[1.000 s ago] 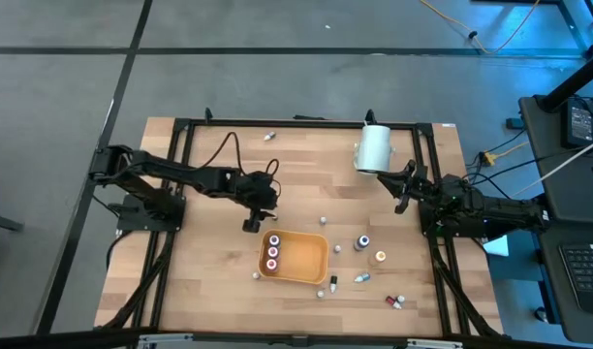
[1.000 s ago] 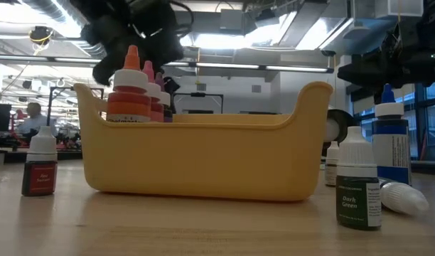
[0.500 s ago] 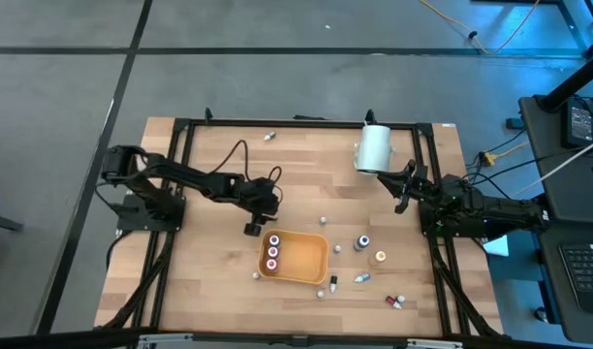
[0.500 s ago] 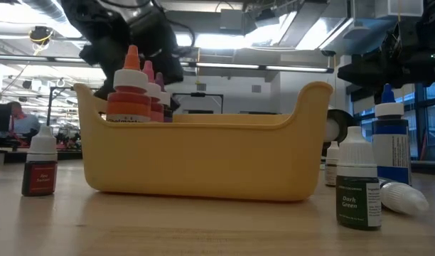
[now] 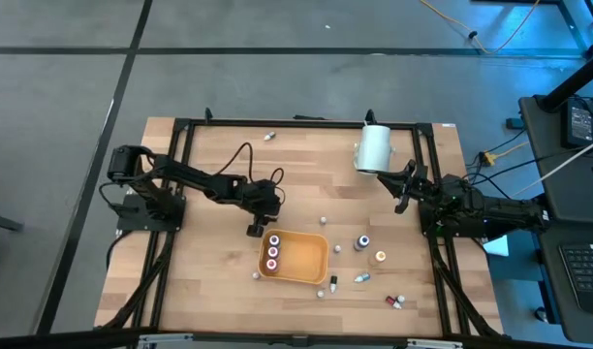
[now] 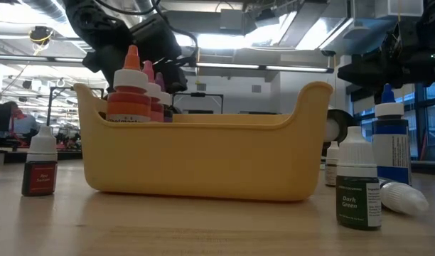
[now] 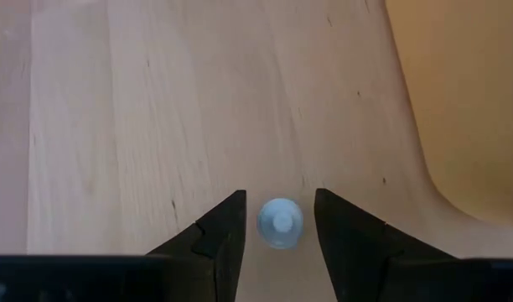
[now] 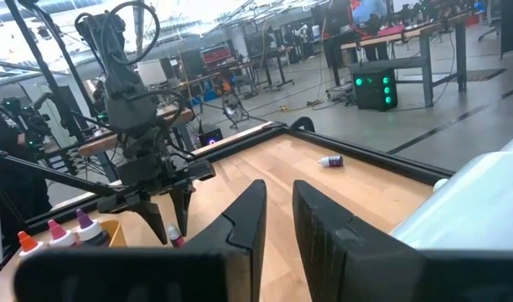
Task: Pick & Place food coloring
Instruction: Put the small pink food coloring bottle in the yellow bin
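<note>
Done: three bottles stand in the orange tray, at its 9 o'clock end.
Left gripper: just off the tray's 10 o'clock corner, fingers straddling a white-capped bottle; a sliver of gap each side, looks not lifted.
Right gripper: slightly open, waiting at table's 3 o'clock by the white cylinder.
Left: about twelve loose bottles, mostly from the tray's 3 to 5 o'clock.

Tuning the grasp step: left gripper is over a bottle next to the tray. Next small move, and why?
Probably close the left gripper. Its fingers already sit either side of the white-capped bottle with gaps showing, beside the yellow tray, so no further alignment looks needed. The right gripper waits.
</note>
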`<action>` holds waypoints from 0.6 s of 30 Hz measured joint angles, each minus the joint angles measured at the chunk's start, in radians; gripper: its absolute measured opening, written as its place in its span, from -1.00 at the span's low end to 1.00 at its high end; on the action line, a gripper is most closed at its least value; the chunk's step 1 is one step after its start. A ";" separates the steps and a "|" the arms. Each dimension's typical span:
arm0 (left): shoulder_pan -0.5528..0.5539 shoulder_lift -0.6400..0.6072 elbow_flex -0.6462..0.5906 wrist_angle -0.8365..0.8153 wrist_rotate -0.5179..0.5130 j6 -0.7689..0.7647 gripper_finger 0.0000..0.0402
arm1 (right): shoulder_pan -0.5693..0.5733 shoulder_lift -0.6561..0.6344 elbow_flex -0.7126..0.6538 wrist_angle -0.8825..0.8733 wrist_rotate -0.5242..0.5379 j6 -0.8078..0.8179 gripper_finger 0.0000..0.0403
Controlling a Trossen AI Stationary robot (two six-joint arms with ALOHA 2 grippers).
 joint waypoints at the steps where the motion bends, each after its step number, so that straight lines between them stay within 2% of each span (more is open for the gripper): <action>1: 0.000 0.000 0.000 -0.003 -0.001 0.000 -0.34 | 0.000 0.000 0.000 0.000 0.000 -0.001 -0.68; 9: 0.000 -0.001 0.001 -0.007 -0.003 -0.024 -0.69 | 0.000 0.000 0.000 0.000 0.000 -0.029 -0.68; 13: 0.002 -0.004 0.019 -0.042 -0.015 -0.055 -0.69 | 0.000 0.000 0.000 0.000 0.000 -0.041 -0.68; 18: 0.029 -0.071 0.131 -0.220 -0.083 -0.068 -0.69 | 0.000 -0.001 0.000 0.000 0.000 -0.029 -0.68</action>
